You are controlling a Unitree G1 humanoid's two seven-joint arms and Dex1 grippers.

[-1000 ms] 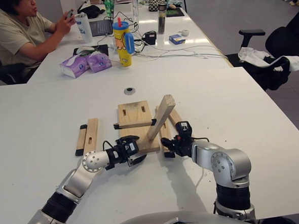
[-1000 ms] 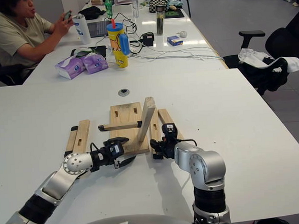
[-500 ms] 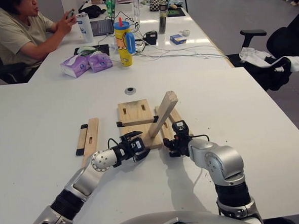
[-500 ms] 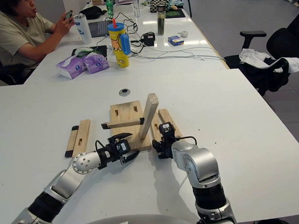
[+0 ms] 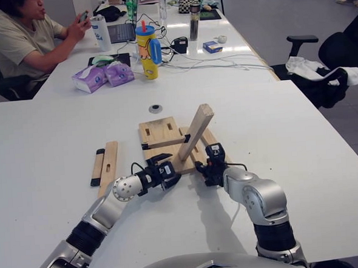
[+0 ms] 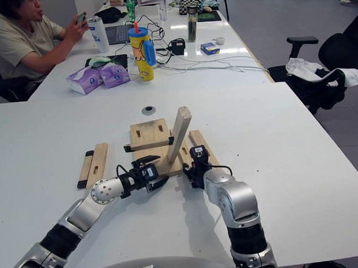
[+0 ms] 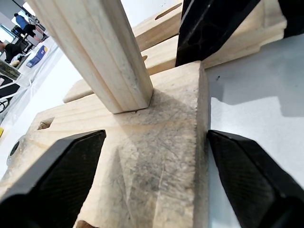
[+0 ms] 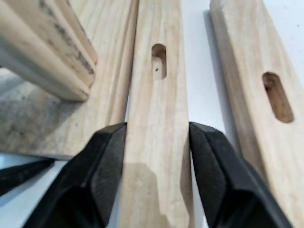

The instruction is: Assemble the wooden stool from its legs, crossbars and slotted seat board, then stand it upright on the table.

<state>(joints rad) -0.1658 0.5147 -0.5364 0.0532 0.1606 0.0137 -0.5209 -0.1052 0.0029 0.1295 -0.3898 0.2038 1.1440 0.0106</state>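
Left wrist view puts us right at the near corner of the seat board (image 7: 156, 199), which lies flat on the bench (image 5: 301, 138). We see the left claw (image 7: 156, 140) with its fingers apart, one on each side of that corner and not visibly pinching it. Just ahead of it the tilted leg (image 7: 99, 52) stands in its slot, leaning away and to the right (so we judge it only partly seated). A crossbar (image 5: 164, 143) juts left from the leg, up above the board.

Touching the board's right edge lies a loose leg (image 8: 159, 95). The right claw (image 8: 156, 126) is clamped on its near end, a finger pressed to each side. Another slotted leg (image 8: 259, 95) lies just beyond it, and a further slotted piece (image 5: 108, 165) rests well off to the left.

Our worry is the tilted leg. The right claw sits just beside its foot, so lifting the loose leg carelessly could knock it out of the slot. If the left claw fails to steady the seat board, any push may slide it.
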